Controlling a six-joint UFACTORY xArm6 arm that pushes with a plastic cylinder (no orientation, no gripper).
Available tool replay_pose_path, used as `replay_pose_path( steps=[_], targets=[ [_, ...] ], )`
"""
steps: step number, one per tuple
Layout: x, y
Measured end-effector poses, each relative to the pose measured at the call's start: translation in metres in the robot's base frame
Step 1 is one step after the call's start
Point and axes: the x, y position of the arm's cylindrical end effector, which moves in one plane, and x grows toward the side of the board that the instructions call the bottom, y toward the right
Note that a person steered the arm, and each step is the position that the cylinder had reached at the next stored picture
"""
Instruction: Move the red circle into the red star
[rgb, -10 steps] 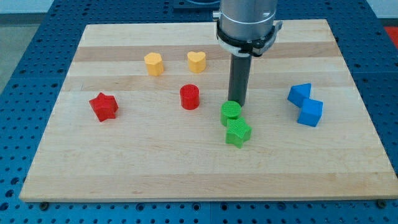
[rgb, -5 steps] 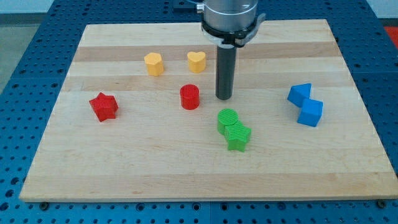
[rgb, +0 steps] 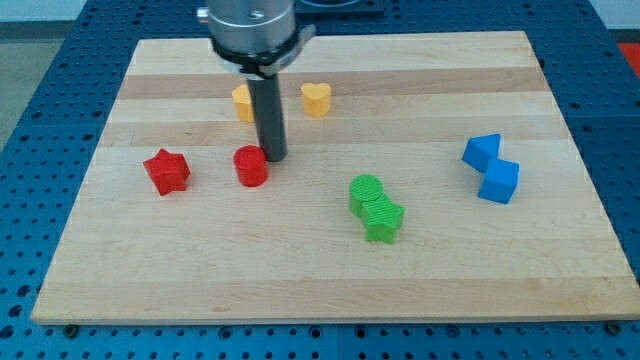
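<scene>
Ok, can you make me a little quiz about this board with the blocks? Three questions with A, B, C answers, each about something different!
1. Where is my tip?
A. Against the view's right side of the red circle
B. Beside the blue blocks
C. On top of the red star

2. How many green blocks are there?
A. One
B. Two
C. Four

3. Are the red circle and the red star touching?
A. Yes, pressed together
B. The circle sits on the star
C. No, bare board lies between them

Answers:
1. A: the dark rod ends right at the circle's right edge.
2. B: a green circle and a green star sit together.
3. C: wood shows between them, with the star further toward the view's left.
</scene>
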Motion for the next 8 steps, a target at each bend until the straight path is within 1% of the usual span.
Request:
replay_pose_path(
  steps=[3, 4, 5, 6, 7, 8],
  targets=[
    [0.0, -0.075],
    [0.001, -0.043],
    [-0.001, -0.039],
    [0.012, -0.024],
    [0.025, -0.024],
    [0.025, -0.024]
  ],
)
